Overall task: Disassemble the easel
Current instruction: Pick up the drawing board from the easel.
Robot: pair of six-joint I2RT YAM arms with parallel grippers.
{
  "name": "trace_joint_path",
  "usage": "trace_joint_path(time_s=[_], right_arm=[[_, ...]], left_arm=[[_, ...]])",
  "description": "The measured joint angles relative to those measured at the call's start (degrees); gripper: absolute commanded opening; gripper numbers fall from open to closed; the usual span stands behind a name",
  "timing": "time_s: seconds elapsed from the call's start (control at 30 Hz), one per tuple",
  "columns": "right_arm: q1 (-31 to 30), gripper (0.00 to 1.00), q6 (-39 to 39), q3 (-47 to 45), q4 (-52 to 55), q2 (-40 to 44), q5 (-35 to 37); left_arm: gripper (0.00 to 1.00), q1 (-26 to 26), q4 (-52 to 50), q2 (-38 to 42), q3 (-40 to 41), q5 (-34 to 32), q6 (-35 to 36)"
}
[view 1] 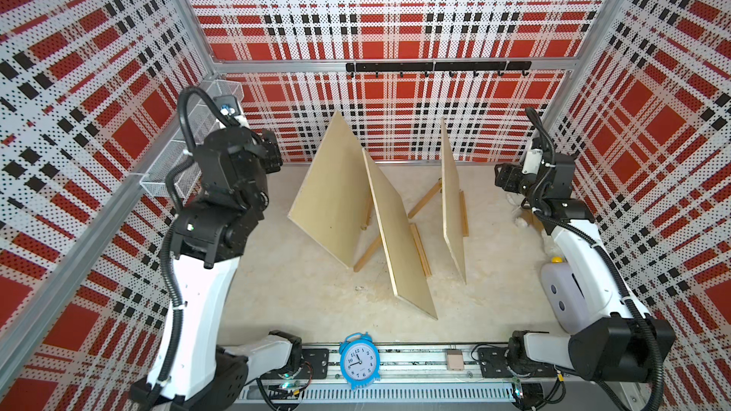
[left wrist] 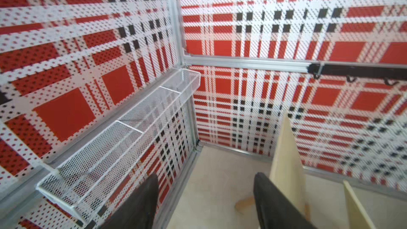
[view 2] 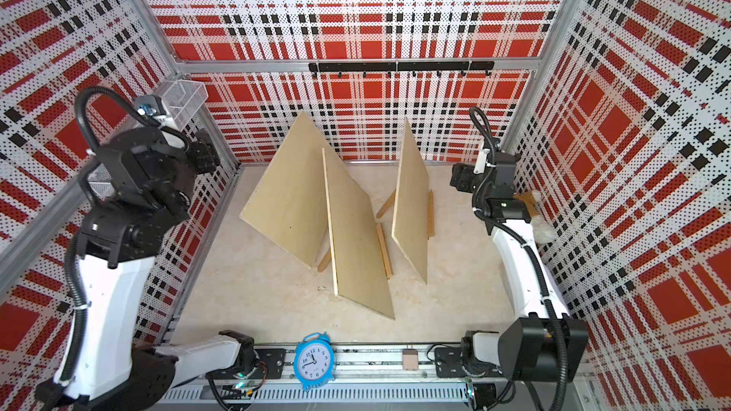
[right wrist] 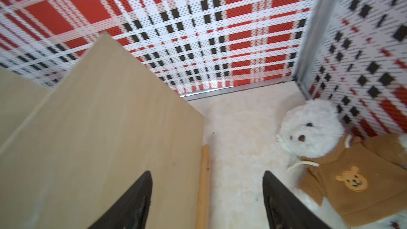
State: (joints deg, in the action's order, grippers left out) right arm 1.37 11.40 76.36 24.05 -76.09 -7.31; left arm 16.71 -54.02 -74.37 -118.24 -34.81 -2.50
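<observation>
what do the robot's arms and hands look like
Both the left arm and right arm have glossy white shell links between boxy black joint housings. A black ribbed cable hose runs along each, fastened with white zip ties. The left hand and right hand each end in two matte black fingers tapering to narrow tips.

A blue alarm clock [view 1: 359,361] is standing at the front. A mesh basket [left wrist: 99,172] and black hook rail [view 1: 435,66] are hanging on the walls [view 1: 395,13]. A teddy bear [right wrist: 310,128] is lying on the bench [right wrist: 242,128].
</observation>
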Motion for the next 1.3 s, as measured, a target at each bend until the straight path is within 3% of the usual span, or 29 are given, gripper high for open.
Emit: trace_joint_path(time_s=[0.1,0.3,0.6,0.77,0.9,1.1,1.3], right_arm=[[0.0,0.76,0.9,4.4,5.1,-1.5,-4.6],[-0.5,0.76,2.4,9.8,12.1,-3.1,-11.8],[-7.1,0.78,1.5,17.4,17.9,-8.7,-10.7],[-8.3,0.79,2.3,18.8,17.3,-12.5,-10.1],[-10.2,0.79,3.0,18.8,16.4,-14.6,-8.8],[-12.4,0.79,3.5,20.3,14.4,-16.6,-7.5],[-13.2,0.81,3.0,22.4,13.5,-17.4,-6.5]], left_arm=[[0.75,0.0,-12.1,-6.3,-10.3,5.6,-2.7],[0.70,-2.0,-26.3,-13.1,-9.6,19.8,-6.6],[0.69,-8.8,-29.0,-16.0,-9.4,32.8,-8.7],[0.69,-9.0,-27.8,-18.5,-9.5,37.2,-9.1],[0.67,-8.5,-24.7,-21.1,-9.5,37.6,-9.7],[0.54,-8.0,-24.3,-27.2,-15.2,31.5,-9.2],[0.55,-7.3,-26.8,-33.7,-22.2,26.0,-8.9]])
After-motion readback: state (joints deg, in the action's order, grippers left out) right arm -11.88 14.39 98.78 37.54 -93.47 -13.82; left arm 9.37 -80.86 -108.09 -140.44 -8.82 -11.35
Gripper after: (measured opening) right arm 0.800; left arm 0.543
